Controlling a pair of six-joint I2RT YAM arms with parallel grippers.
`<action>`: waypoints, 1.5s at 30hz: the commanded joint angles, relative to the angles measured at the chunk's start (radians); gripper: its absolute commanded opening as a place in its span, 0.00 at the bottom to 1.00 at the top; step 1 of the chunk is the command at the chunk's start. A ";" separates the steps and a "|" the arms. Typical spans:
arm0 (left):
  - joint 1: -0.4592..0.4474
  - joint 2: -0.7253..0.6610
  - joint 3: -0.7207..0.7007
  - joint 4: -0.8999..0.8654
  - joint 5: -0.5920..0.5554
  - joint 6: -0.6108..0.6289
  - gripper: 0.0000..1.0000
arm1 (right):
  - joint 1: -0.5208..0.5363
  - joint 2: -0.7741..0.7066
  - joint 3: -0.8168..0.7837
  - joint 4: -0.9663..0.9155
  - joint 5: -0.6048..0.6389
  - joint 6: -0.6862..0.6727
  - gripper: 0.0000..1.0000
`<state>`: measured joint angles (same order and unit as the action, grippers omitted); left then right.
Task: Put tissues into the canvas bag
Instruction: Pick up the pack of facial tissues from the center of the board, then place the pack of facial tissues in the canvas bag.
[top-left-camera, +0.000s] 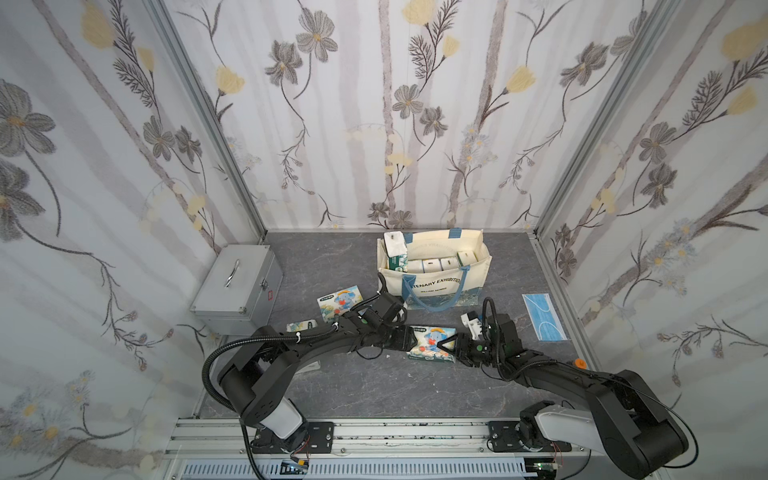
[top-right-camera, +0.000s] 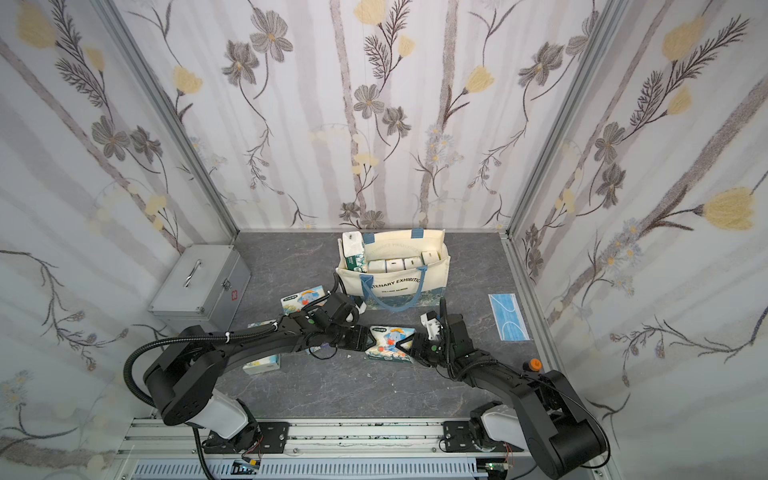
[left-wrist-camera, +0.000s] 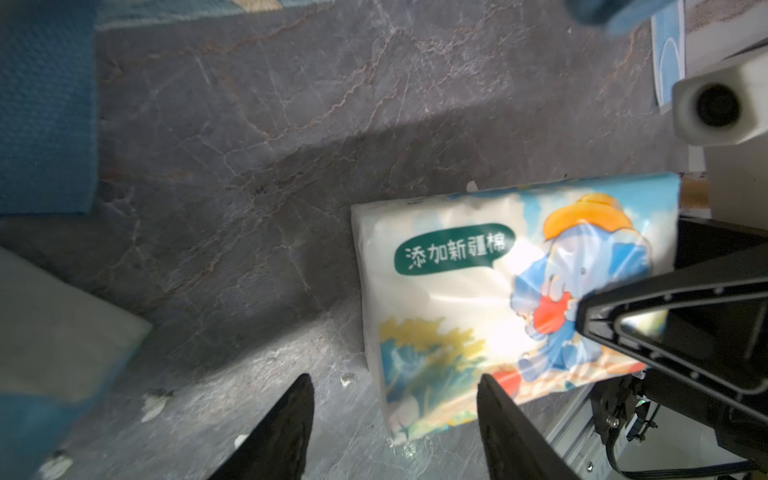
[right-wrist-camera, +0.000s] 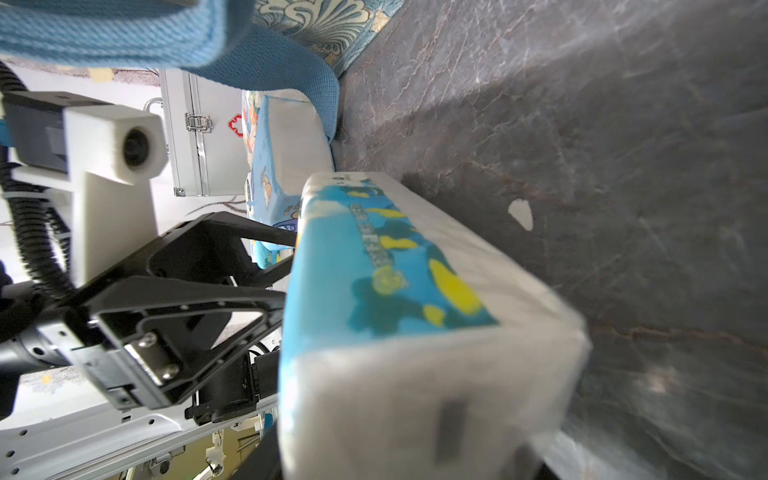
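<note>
Pinching tissue pack (top-left-camera: 426, 341): right fingers (left-wrist-camera: 706, 286); left fingers (left-wrist-camera: 291, 428) beside.

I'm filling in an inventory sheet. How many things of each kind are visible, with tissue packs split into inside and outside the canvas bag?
Canvas bag: 1
Tissue packs inside it: 5
Tissue packs outside it: 4
Grey metal case: 1
Blue face mask: 1
Total visible: 12
</note>
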<state>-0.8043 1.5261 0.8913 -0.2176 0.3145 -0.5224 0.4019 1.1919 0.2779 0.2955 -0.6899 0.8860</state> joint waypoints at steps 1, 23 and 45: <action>0.002 -0.097 0.033 -0.123 -0.038 0.036 0.79 | -0.001 -0.072 0.014 -0.108 0.021 -0.030 0.51; 0.012 -1.102 -0.145 -0.405 -0.423 0.130 1.00 | -0.029 -0.126 1.056 -1.033 0.254 -0.470 0.49; 0.011 -1.217 -0.058 -0.674 -0.502 0.091 1.00 | -0.020 0.628 1.792 -1.370 0.348 -0.554 0.49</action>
<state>-0.7937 0.3313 0.8562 -0.8616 -0.1635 -0.4286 0.3729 1.7954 2.0388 -1.0225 -0.3122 0.3466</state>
